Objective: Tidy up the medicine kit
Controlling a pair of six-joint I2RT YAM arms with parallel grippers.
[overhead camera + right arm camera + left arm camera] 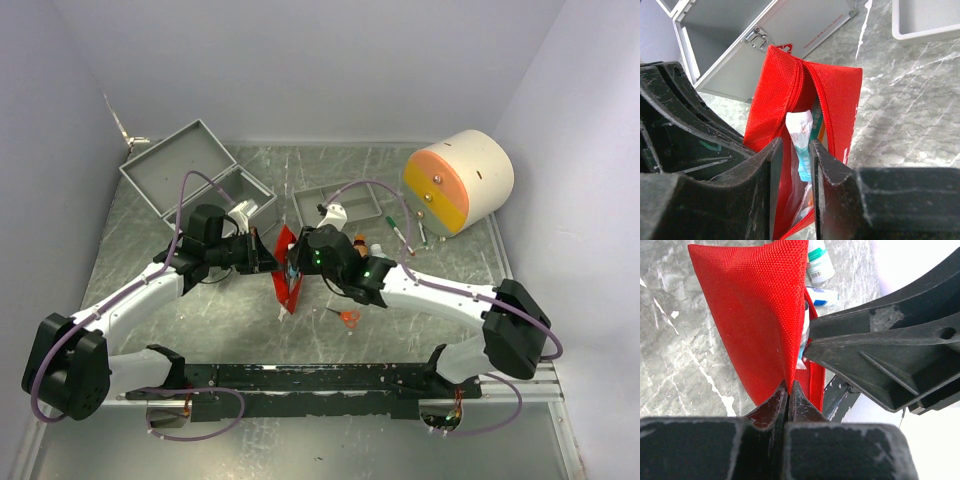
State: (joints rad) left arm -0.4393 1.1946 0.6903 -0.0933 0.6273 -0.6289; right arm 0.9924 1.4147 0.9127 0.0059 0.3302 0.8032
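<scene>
A red fabric pouch (288,272) is held up above mid-table, its zipper mouth open. My left gripper (272,258) is shut on the pouch's edge; in the left wrist view its tips (789,386) pinch the red cloth (755,305). My right gripper (302,262) is at the pouch's open mouth. In the right wrist view its fingers (796,150) are part open around a white and blue sachet (801,132) that sticks up inside the pouch (840,110). Other packets lie deeper inside, partly hidden.
An open grey metal case (190,165) stands at the back left, a grey tray (340,205) behind the pouch. A cream and orange drum (460,180) is at the back right. Small bottles (365,245), a pen (398,232) and an orange item (349,317) lie near my right arm.
</scene>
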